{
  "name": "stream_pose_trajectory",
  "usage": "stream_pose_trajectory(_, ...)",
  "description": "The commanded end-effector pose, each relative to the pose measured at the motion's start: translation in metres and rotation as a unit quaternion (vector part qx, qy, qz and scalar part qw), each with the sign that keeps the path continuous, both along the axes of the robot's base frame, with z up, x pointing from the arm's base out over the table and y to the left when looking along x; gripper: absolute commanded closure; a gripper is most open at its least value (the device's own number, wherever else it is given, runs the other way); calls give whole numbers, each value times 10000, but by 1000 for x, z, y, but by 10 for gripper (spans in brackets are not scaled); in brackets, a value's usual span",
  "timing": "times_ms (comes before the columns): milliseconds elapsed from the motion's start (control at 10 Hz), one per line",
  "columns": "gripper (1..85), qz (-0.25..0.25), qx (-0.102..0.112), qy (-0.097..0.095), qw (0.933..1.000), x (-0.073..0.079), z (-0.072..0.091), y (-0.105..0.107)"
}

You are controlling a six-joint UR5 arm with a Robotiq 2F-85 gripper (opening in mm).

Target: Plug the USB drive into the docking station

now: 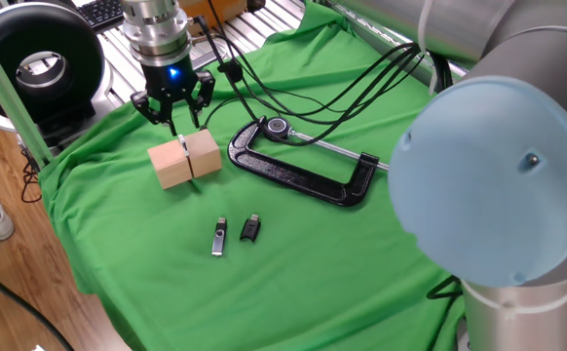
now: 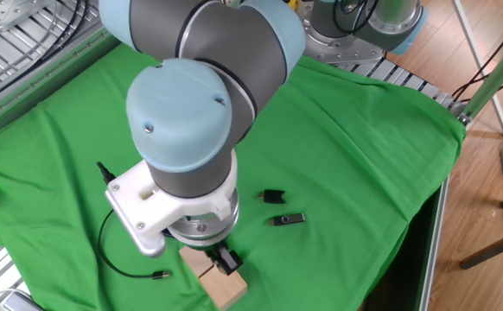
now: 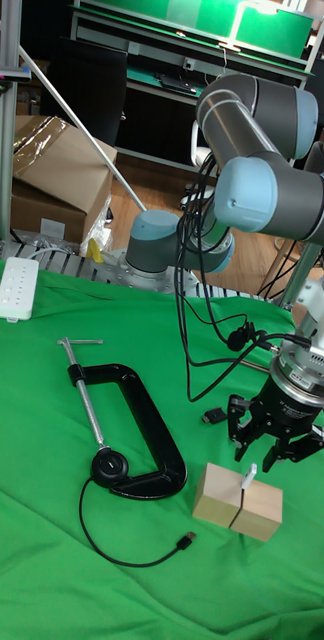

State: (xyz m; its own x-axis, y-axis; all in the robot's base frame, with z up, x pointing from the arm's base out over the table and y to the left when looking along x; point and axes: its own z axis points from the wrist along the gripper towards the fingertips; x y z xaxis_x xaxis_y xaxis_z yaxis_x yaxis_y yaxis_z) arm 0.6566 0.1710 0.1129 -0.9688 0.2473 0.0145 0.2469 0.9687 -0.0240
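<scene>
The docking station [image 1: 185,159] is the round black hub at the C-clamp; a two-part wooden block lies on the green cloth, also seen in the tall fixed view [image 3: 238,500] and half hidden under the arm in the other fixed view [image 2: 227,287]. A small white USB drive [image 3: 250,476] stands upright in its top seam [image 1: 183,146]. My gripper [image 1: 174,109] hangs just above the block [image 3: 277,452], open, with nothing between its fingers and apart from the drive. A silver USB drive [image 1: 218,237] and a black one [image 1: 250,228] lie on the cloth nearer the front [image 2: 288,219].
A black C-clamp [image 1: 303,174] lies right of the block [image 3: 132,430]. A thin black cable with a plug [image 3: 186,540] curls beside it. Thick cables [image 1: 342,93] trail across the cloth's back. A white power strip [image 3: 14,288] sits at the far left edge.
</scene>
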Motion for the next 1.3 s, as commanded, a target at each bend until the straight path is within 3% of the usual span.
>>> stream_pose_trajectory(0,447,31,149,-16,9999,-10,-7,8)
stream_pose_trajectory(200,443,40,3,-54,10000,-11,-8,0)
stream_pose_trajectory(600,437,41,72,-116,9999,-5,-17,9)
stream_pose_trajectory(1200,477,-18,2,-178,9998,2,-27,6)
